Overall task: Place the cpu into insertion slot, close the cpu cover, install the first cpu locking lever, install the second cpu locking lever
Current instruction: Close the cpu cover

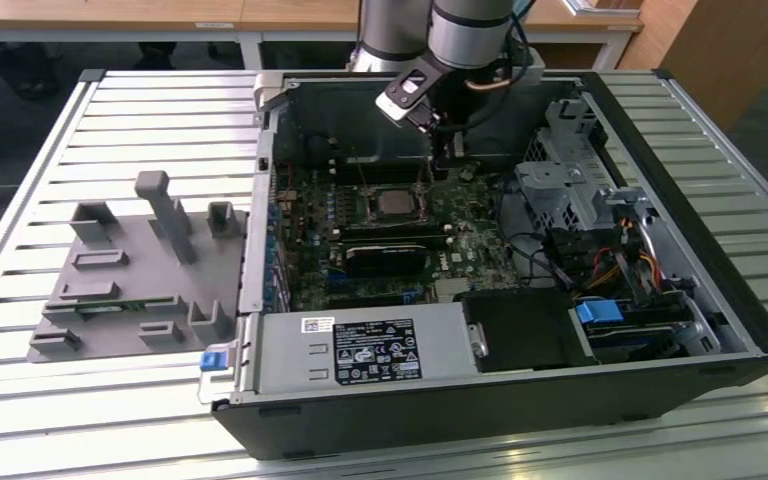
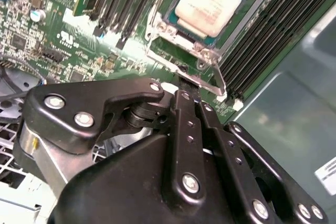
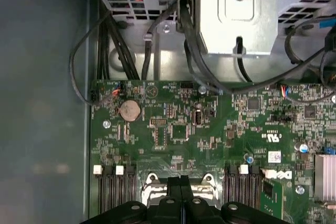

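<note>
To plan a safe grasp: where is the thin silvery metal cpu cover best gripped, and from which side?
Probably at the narrow tongue of the cpu cover, a thin silvery metal frame, coming from the side of the black gripper. The frame stands open, tilted up beside the dull grey square cpu, and long black memory slots flank it, but the whole frame sticks up.

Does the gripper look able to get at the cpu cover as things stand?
Probably yes: in the second wrist view the gripper, tips shut, sits at the edge of the cpu cover, nothing between; memory slots lie aside.
</note>
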`<state>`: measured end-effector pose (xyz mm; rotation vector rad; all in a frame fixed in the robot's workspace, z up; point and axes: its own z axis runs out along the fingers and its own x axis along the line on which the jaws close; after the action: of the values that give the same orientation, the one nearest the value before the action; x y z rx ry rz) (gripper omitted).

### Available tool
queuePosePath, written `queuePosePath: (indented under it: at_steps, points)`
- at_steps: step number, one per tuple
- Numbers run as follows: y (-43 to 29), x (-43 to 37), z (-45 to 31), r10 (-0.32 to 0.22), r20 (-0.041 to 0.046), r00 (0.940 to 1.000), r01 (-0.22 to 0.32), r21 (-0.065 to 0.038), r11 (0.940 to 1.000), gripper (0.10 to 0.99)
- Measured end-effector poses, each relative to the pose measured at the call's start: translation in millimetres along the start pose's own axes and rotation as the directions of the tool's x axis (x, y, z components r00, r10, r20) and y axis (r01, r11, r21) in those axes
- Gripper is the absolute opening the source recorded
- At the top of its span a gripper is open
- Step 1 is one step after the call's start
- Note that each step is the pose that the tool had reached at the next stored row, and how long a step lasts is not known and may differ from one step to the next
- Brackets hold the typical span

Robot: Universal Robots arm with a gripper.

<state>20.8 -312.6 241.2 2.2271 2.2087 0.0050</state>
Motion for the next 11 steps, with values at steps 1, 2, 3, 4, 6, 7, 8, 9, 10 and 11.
queuePosePath:
  at_steps: [1, 2, 3, 4, 6, 7, 8, 9, 10, 11]
  points:
    - [-1.4, 0.0, 0.1, 0.000, 0.0001, 1.0000, 0.000, 0.000, 1.0000, 0.106]
    - [-2.8, 0.0, 0.3, 0.000, 0.0001, 1.0000, 0.000, 0.000, 1.0000, 0.106]
    - [-4.2, 0.0, 0.4, 0.000, 0.0002, 1.0000, 0.000, 0.000, 1.0000, 0.106]
    - [-5.7, 0.0, 0.5, 0.000, 0.0002, 1.0000, 0.000, 0.000, 1.0000, 0.106]
    - [-8.4, 0.0, 0.8, 0.000, 0.0003, 1.0000, 0.000, 0.000, 1.0000, 0.106]
    - [-9.8, 0.0, 1.0, 0.000, 0.0003, 1.0000, 0.000, 0.000, 1.0000, 0.106]
    - [-11.1, 0.0, 1.2, 0.000, 0.0001, 1.0000, 0.000, 0.000, 1.0000, 0.106]
    - [-12.5, 0.0, 1.4, 0.000, 0.0001, 1.0000, 0.000, 0.000, 1.0000, 0.106]
    - [-13.8, 0.1, 1.7, 0.000, 0.0000, 1.0000, 0.000, 0.000, 1.0000, 0.106]
    - [-15.2, 0.1, 2.0, 0.000, 0.0000, 1.0000, 0.000, 0.000, 1.0000, 0.106]
